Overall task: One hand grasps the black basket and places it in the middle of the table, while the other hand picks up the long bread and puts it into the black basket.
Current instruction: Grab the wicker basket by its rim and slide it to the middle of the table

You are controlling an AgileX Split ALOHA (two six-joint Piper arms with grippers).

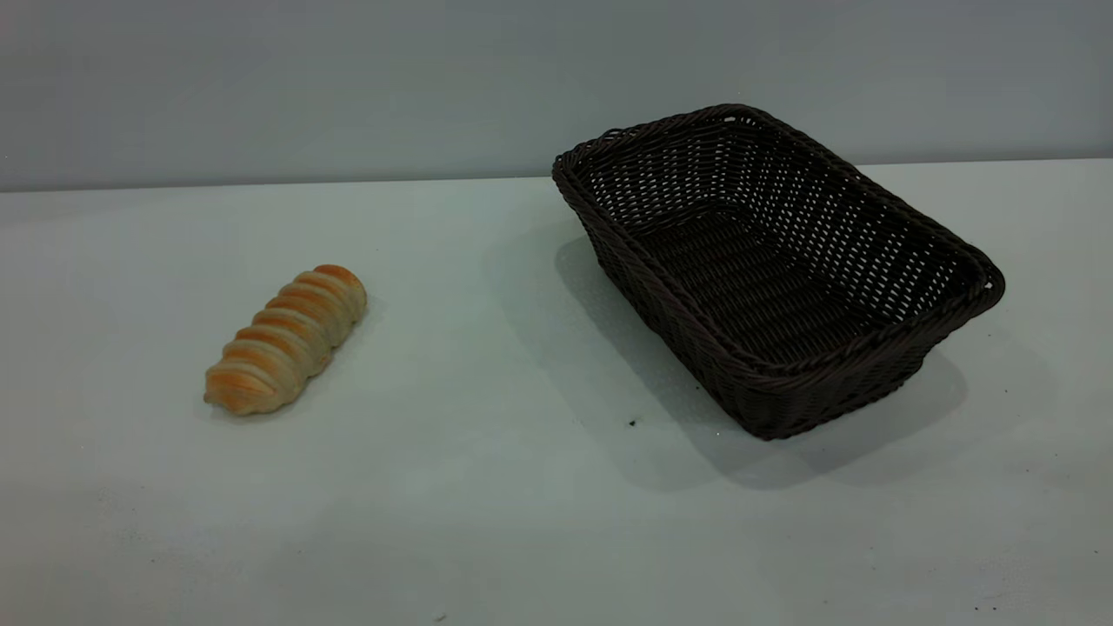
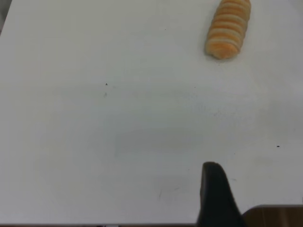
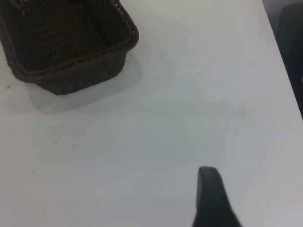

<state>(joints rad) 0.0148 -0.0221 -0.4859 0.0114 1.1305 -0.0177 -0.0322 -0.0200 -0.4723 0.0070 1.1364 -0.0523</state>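
The long bread (image 1: 285,339) lies on the table (image 1: 487,487) at the left, ridged, golden-orange and cream. It also shows in the left wrist view (image 2: 228,29). The black basket (image 1: 913,228) stands empty at the right rear, set at an angle; one corner of it shows in the right wrist view (image 3: 71,71). My left gripper (image 2: 213,182) hangs over bare table, well apart from the bread. My right gripper (image 3: 209,185) hangs over bare table, well apart from the basket. Neither gripper shows in the exterior view, and neither holds anything that I can see.
A grey wall runs behind the table's far edge (image 1: 261,183). The table's side edge (image 3: 284,71) shows in the right wrist view, with a dark area beyond it. Open tabletop lies between the bread and the basket.
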